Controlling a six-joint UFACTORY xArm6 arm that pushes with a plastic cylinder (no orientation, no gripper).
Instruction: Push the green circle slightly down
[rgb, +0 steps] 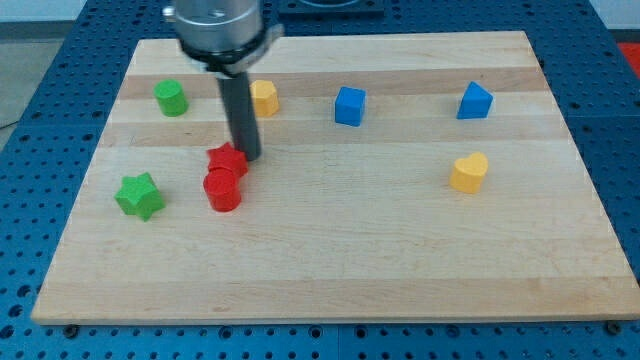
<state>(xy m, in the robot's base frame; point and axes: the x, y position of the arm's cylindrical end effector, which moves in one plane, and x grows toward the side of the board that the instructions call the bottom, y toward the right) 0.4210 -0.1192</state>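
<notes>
Arm: entered from the view's top, left of centre; only its grey end housing showed, cut off by the top edge. A straight dark rod hung from it, upright, down to the board.

My tip: at the board surface, just at the upper right of the red star, touching it or very nearly; contact could not be told. There was no claw on this rig, so nothing was clenched, released or grasped; the rod simply ended at the tip.

Green circle: near the board's upper left, standing alone, well to the upper left of the tip and apart from it.

Red circle: just below the red star, touching it or nearly.

Green star: left side of the board, left of the red pair, near but apart.

Yellow block: upper row, just right of the rod; its left edge was hidden behind the rod, so its shape was hard to make out.

Blue cube: upper row, near the centre.

Blue block: upper right, wedge-like; exact shape unclear.

Yellow heart: right side, below the blue block, well apart from the others.

Board: pale wood, lying on a blue perforated table; the board's top edge was partly hidden by the arm housing.
</notes>
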